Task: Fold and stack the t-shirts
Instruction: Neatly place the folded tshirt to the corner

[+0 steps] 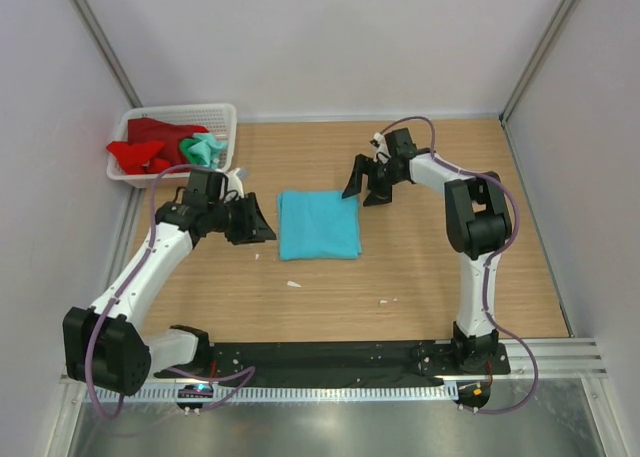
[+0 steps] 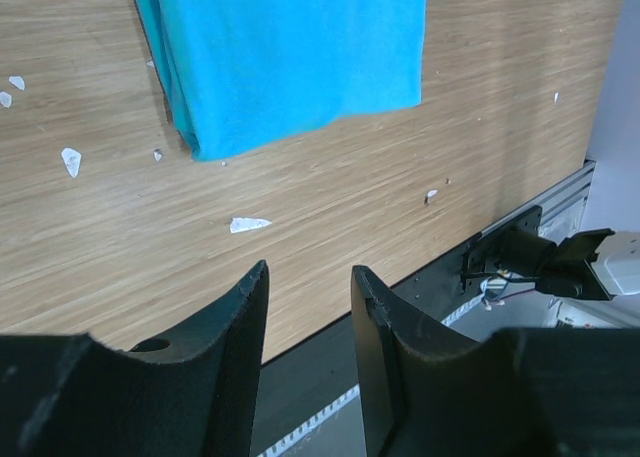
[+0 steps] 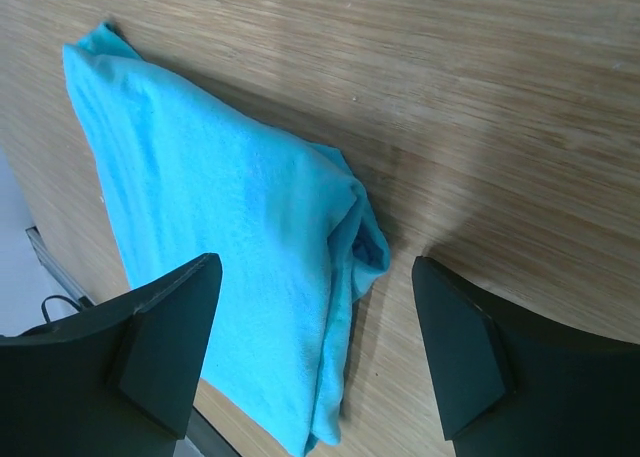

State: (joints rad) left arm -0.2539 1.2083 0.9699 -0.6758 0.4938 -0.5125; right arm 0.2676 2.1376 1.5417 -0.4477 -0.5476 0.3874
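A sky-blue t-shirt lies folded into a rectangle on the wooden table, near the middle. A red t-shirt and a mint green t-shirt lie crumpled in the white basket at the back left. My left gripper is open and empty, just left of the blue shirt's left edge; the shirt shows at the top of the left wrist view. My right gripper is wide open and empty, hovering over the blue shirt's far right corner.
The white mesh basket stands in the back left corner against the wall. Small white scraps lie on the wood in front of the shirt, also in the left wrist view. A black base rail runs along the near edge.
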